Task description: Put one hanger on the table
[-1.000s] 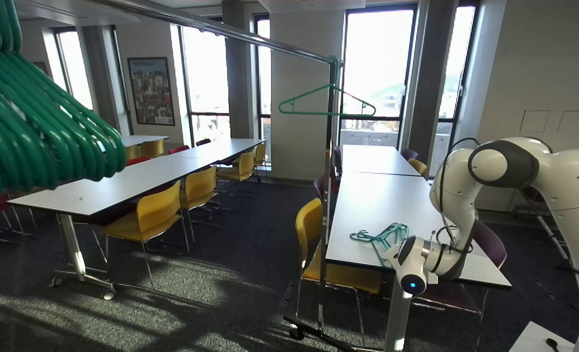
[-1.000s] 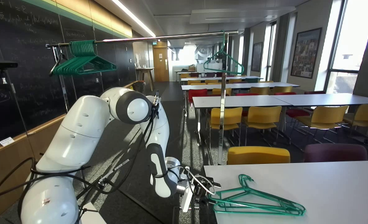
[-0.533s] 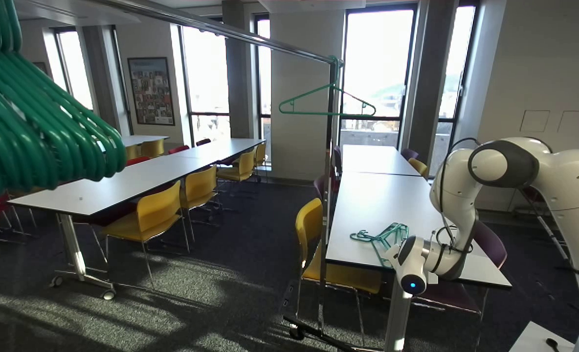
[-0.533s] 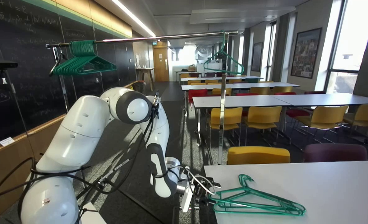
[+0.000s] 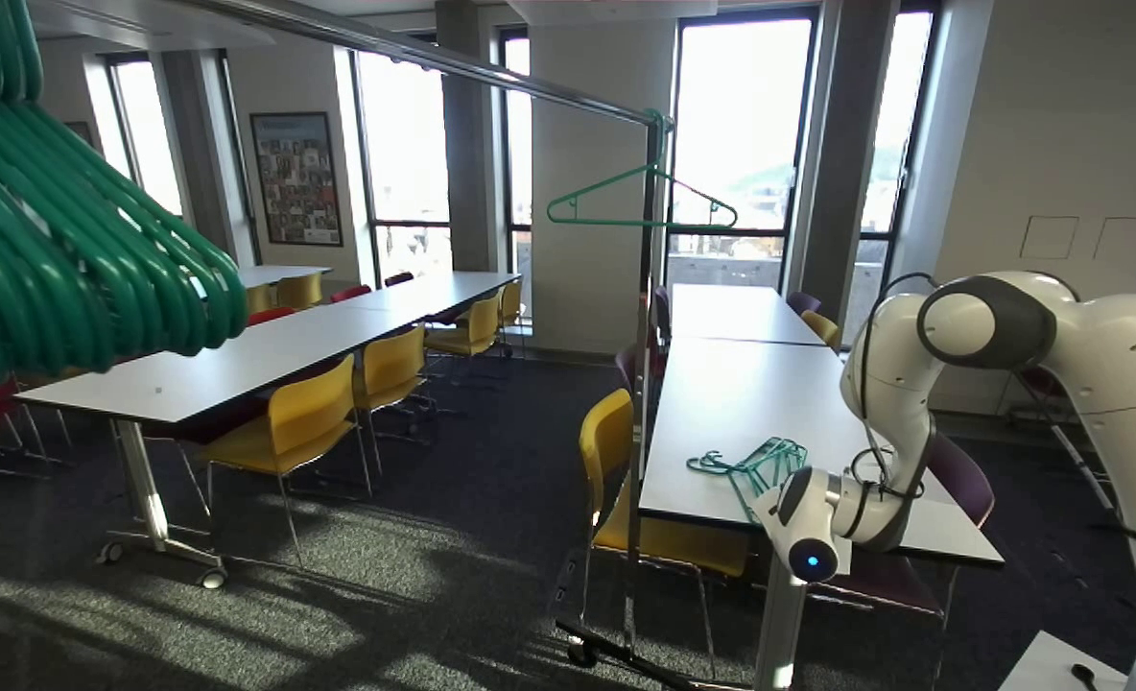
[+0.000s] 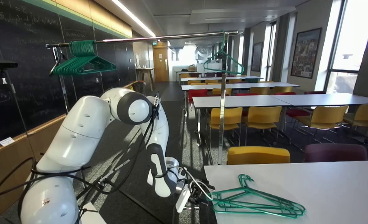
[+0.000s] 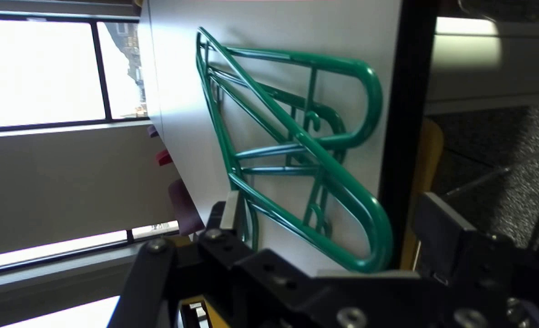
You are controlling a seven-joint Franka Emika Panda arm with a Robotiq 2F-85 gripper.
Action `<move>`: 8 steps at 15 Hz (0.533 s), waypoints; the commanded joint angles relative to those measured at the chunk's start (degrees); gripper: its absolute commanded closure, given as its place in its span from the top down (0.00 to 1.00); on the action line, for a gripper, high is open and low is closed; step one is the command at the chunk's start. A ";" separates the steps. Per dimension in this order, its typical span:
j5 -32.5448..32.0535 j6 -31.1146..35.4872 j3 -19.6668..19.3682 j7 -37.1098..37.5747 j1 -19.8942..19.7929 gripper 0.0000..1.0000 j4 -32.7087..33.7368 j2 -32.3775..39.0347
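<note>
Teal-green hangers [image 6: 244,185] lie overlapped in a small pile on the white table [image 6: 336,189], near its front edge. In the wrist view the rounded end of the top hanger [image 7: 382,232] reaches in between the wide-spread fingers, close to the palm. My gripper [image 7: 339,217] is open and clamps nothing; whether the hanger touches the palm I cannot tell. The left finger [image 7: 230,212] stands beside the hanger bars, while the right one [image 7: 449,223] is beyond the table edge. In the first exterior view the fingertips are mostly hidden by the wrist.
A single green hanger [image 5: 606,223] hangs from the metal clothes rail [image 6: 177,36] near its upright post [image 6: 222,118]. Many bunched hangers [image 6: 84,65] hang at the far end. A yellow chair [image 6: 258,155] and a purple chair [image 6: 335,152] stand along the table.
Over the last half second my wrist has tilted and drawn slightly back from the pile. One hanger on the table has shifted a little. The gripper has stayed open.
</note>
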 commanded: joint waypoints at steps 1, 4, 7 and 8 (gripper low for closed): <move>-4.23 5.04 1.78 6.12 -1.85 1.00 0.16 -0.23; -8.44 9.22 2.20 12.60 -3.06 1.00 0.17 -0.86; -14.11 16.27 3.89 21.92 -5.57 1.00 0.77 -1.83; -14.90 18.61 4.59 24.35 -6.30 1.00 1.17 -2.13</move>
